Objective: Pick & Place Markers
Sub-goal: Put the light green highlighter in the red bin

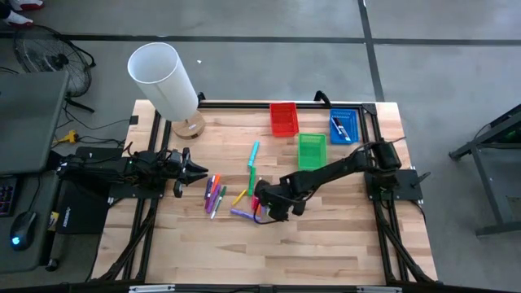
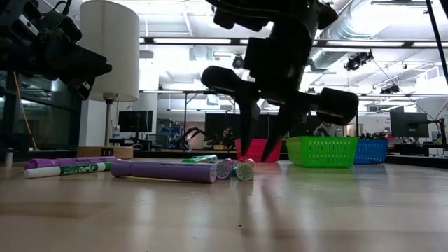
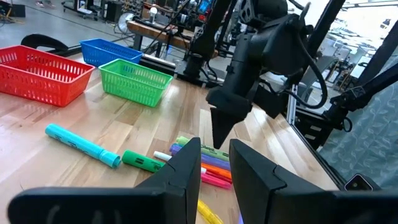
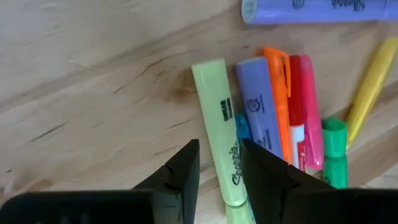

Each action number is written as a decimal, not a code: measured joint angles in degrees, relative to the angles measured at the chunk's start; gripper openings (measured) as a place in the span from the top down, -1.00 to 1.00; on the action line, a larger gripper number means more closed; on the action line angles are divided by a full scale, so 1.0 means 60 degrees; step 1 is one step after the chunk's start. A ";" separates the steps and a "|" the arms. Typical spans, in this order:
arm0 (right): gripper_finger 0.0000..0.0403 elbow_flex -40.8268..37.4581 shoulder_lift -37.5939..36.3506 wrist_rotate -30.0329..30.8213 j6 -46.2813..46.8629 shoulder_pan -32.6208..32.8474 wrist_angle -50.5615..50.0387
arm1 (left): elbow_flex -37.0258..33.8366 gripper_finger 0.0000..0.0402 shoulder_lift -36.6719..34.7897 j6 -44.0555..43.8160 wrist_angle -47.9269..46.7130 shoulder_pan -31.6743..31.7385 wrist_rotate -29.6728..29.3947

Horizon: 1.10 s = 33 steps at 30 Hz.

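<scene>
**A:** So where are we on the markers [image 1: 236, 198]? From above we've got them scattered mid-frame on the desk [image 1: 326, 244]: one bunch left of centre, a teal marker [image 1: 254, 152] higher up, and a cluster right under the right end effector [image 1: 262, 210].

**B:** Yeah, the right one's clearly the nearer arm for that cluster. In its wrist view we're looking straight down past the fingers at a pale yellow-green highlighter [image 4: 219, 130], lying just ahead of the gap, with its long axis running roughly in line with that gap. So we'd guess the wrist needs no turn for the fingers to pinch across it.

**A:** Is it gripping anything?

**B:** Nope, fingers parted a little with nothing between them. Same for the left end effector [image 1: 198, 172] at the left of the overhead frame: slightly apart, empty, hovering just beside the left bunch.

**A:** What's in the way?

**B:** Crowding, mostly. A purple highlighter [image 4: 261, 112], an orange one and a pink one lie touching side by side right next to the yellow-green one. Hard to say whether a finger fits between them. The red tray [image 1: 283, 118], green tray [image 1: 312, 150] and blue tray [image 1: 343, 127] sit upper right, well apart from the cluster, and a white lamp [image 1: 163, 79] stands upper left.
</scene>
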 joint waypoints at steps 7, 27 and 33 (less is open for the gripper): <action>0.49 0.0000 0.0055 0.0241 -0.0197 -0.0007 0.0056 | 0.0001 0.59 -0.0003 0.0001 -0.0003 0.0000 0.0000; 0.49 0.0006 0.0472 -0.0192 -0.0015 -0.0186 0.0446 | 0.0001 0.59 -0.0002 0.0004 0.0001 0.0000 0.0000; 0.49 0.0022 0.0521 -0.0546 0.1055 -0.0186 0.0292 | 0.0000 0.59 0.0000 0.0002 -0.0003 0.0000 -0.0002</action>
